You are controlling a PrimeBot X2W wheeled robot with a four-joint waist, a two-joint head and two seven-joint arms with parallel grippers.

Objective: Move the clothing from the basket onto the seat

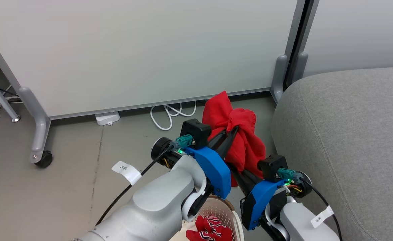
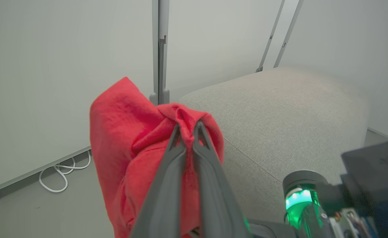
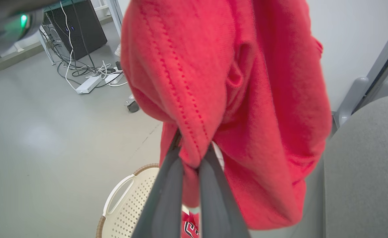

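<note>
A plain red garment (image 1: 238, 130) hangs in the air above the basket (image 1: 224, 209), left of the grey seat (image 1: 350, 134). My left gripper (image 1: 235, 129) is shut on its upper folds; the left wrist view shows the fingertips (image 2: 200, 132) pinching the red cloth (image 2: 127, 132) in front of the seat (image 2: 280, 109). My right gripper (image 3: 194, 152) is shut on a lower fold of the same garment (image 3: 246, 82). A second red garment with white stripes (image 1: 209, 229) lies inside the basket (image 3: 124, 201), with its lettering (image 3: 189, 228) showing below.
A wheeled white partition (image 1: 132, 50) stands behind, with a caster (image 1: 44, 159) at the left. White cable loops (image 1: 169, 115) and a power strip (image 1: 107, 117) lie on the floor. More cables and a dark box (image 3: 78, 29) sit farther off.
</note>
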